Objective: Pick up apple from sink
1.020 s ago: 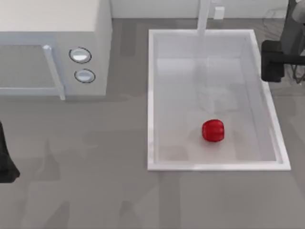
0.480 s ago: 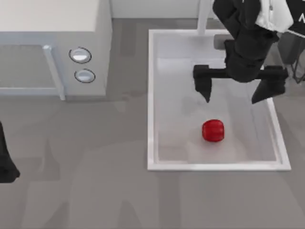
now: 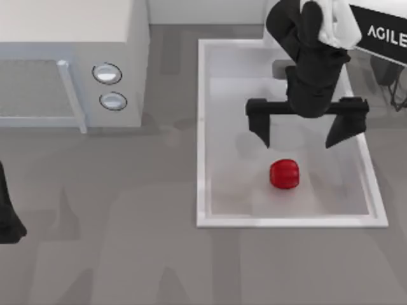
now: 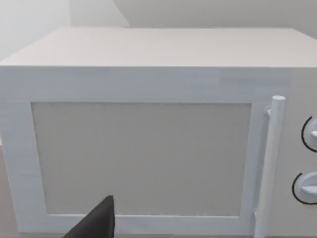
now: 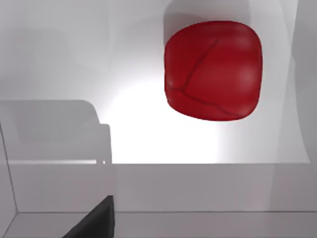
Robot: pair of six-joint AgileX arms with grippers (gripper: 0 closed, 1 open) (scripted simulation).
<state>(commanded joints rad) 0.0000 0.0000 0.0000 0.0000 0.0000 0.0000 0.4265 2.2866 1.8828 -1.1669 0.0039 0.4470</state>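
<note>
In the sink (image 3: pixel 203 127), the apple (image 3: pixel 284 173) sits at about 7 o'clock from the right gripper (image 3: pixel 299 133), whose fingers are spread wide and hold nothing.

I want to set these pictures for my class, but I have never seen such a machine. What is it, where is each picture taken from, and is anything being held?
It is a rendered two-armed robot at a table. The top view looks down: the right gripper, open, hangs over the sink short of the apple, holding nothing. The left arm is parked at the table's left edge. The right wrist camera looks down at the apple on the sink floor. The left wrist camera faces the microwave.
</note>
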